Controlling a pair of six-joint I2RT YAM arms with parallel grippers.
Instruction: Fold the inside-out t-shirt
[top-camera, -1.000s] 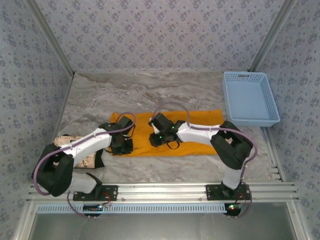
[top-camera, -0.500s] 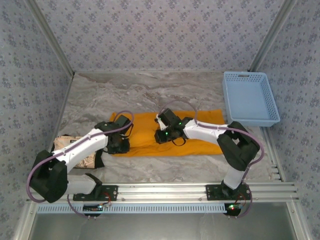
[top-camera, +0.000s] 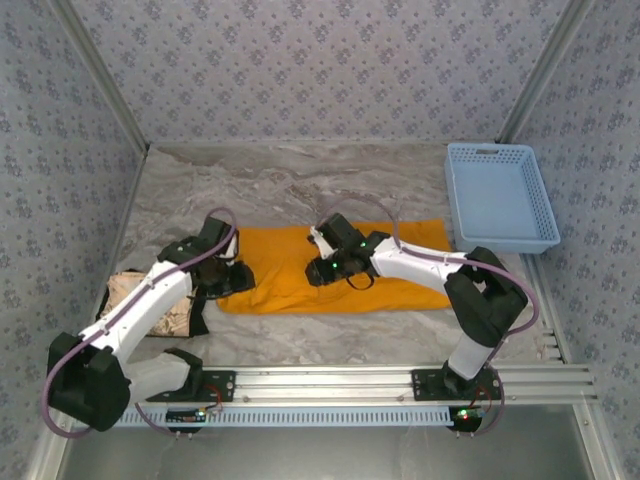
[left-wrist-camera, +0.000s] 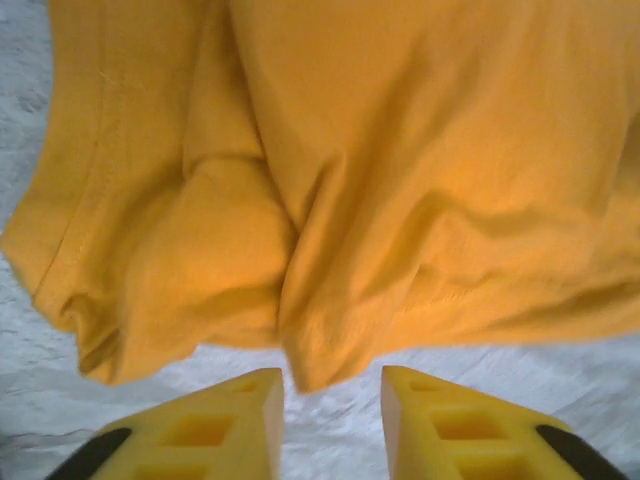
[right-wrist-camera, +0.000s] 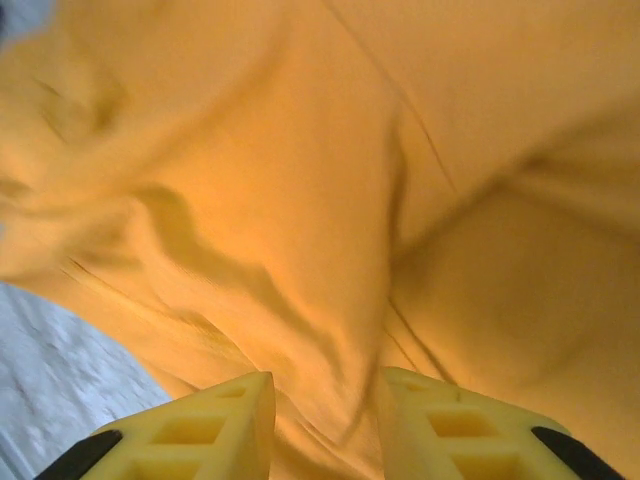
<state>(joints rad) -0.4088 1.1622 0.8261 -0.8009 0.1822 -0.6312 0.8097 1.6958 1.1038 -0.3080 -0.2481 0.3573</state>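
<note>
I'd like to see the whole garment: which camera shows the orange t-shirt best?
The top external view: the t-shirt lies spread as a long band on the table, almost its whole outline in sight. The left wrist view gives one bunched edge up close; the right wrist view, blurry folds.

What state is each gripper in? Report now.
Left gripper: jaws open, holding nothing, at the edge of the t-shirt.
Right gripper: jaws open over the t-shirt, gripping nothing.
</note>
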